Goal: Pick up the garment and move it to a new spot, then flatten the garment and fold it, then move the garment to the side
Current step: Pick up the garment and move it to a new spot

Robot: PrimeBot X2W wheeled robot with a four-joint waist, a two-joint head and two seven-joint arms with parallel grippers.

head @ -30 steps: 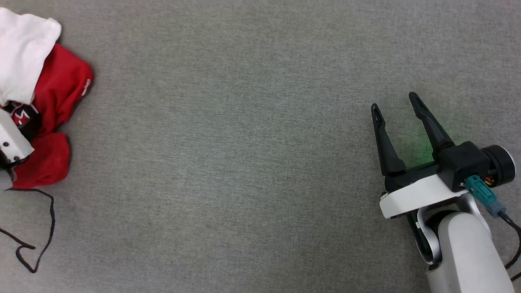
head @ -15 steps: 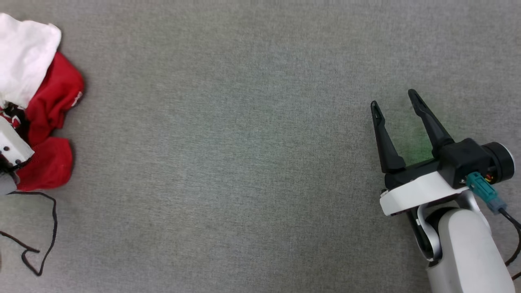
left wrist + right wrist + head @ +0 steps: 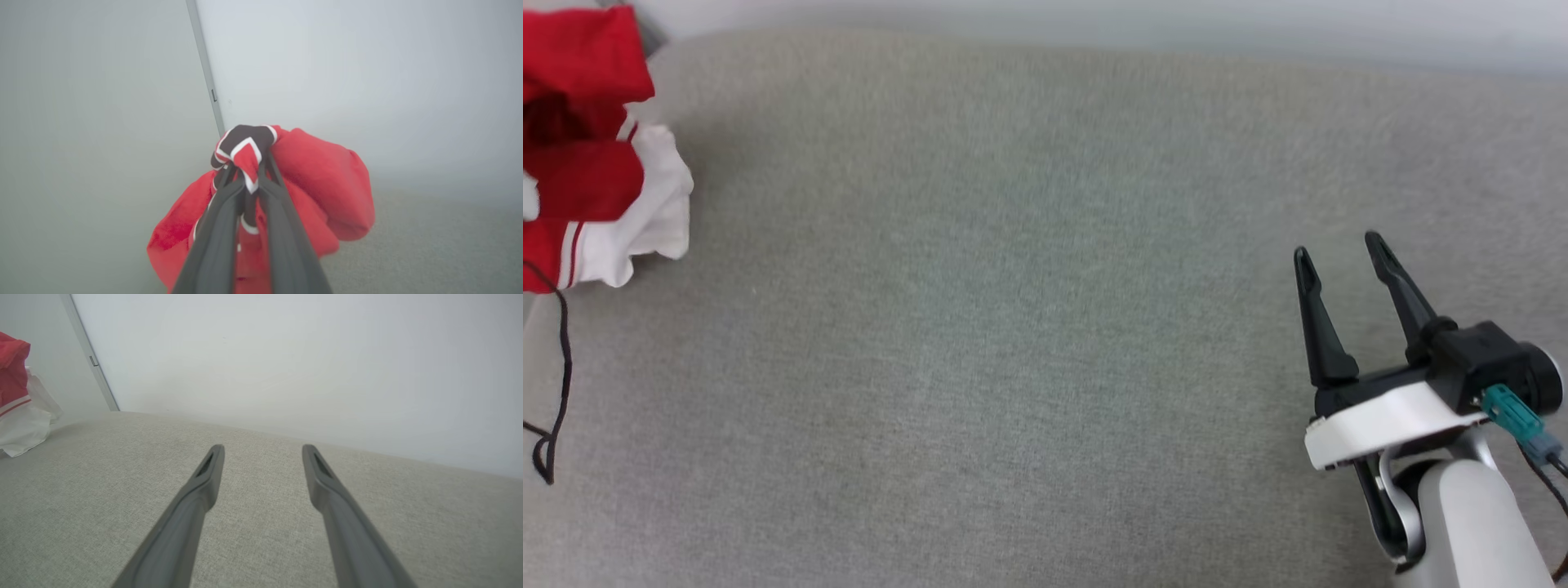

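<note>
Bunched garment point(image 3: 588, 163) cut by left edge.

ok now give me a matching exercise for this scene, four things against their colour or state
Things:
1. garment
2. left gripper
3. right gripper
4. black cable

States:
A. open, fingers apart above the grey surface
B. shut on a fold of printed fabric
C. bunched up, red and white
D. thin, trailing in a loop at the left edge of the head view

Pairs: 1-C, 2-B, 3-A, 4-D
</note>
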